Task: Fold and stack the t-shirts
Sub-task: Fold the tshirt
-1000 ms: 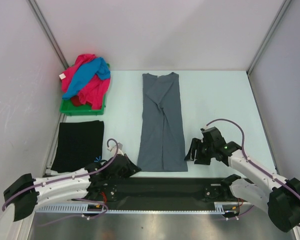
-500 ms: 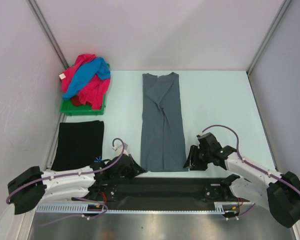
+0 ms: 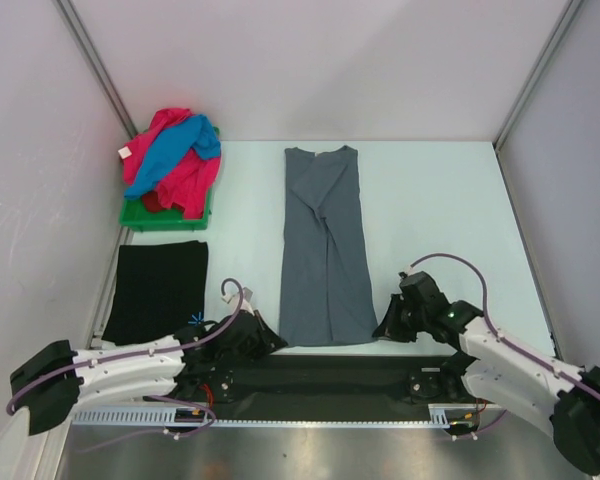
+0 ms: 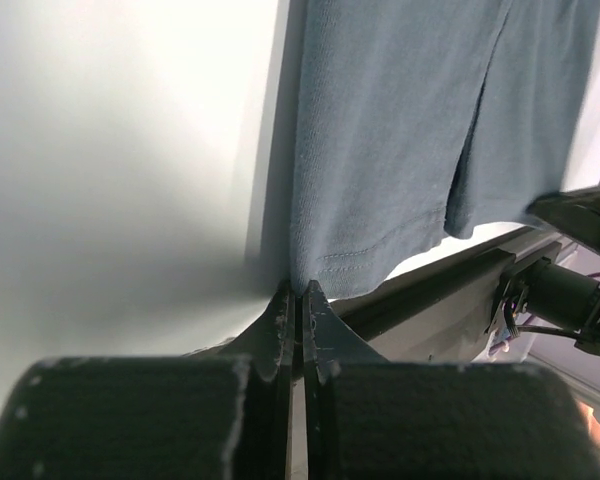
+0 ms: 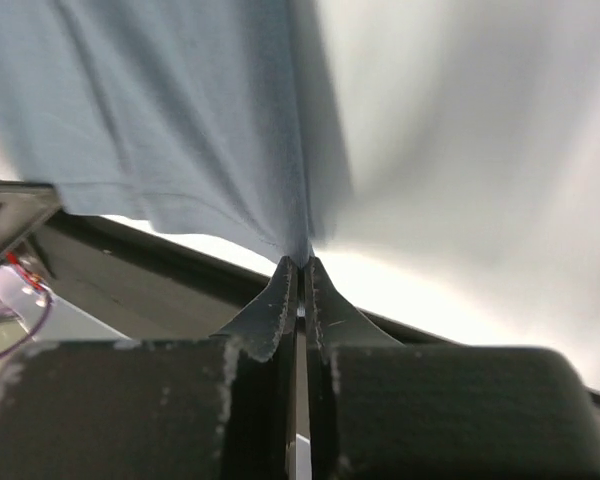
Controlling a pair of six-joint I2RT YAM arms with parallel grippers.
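Right wrist view: the right end effector (image 5: 300, 262), open a second ago, has pinched a near hem corner of the grey t-shirt (image 5: 180, 100). The left end effector (image 4: 298, 290) grips the other corner. The shirt lies lengthwise on the surface (image 3: 430, 200), ready for folding.

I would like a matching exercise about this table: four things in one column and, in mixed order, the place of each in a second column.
Things:
1 grey t-shirt
2 black t-shirt
3 green tray
4 pink and blue t-shirts

Places:
A heaped in the far-left corner
B folded flat at the near left
C under the heap
D laid out long in the middle

Pairs: 1-D, 2-B, 3-C, 4-A
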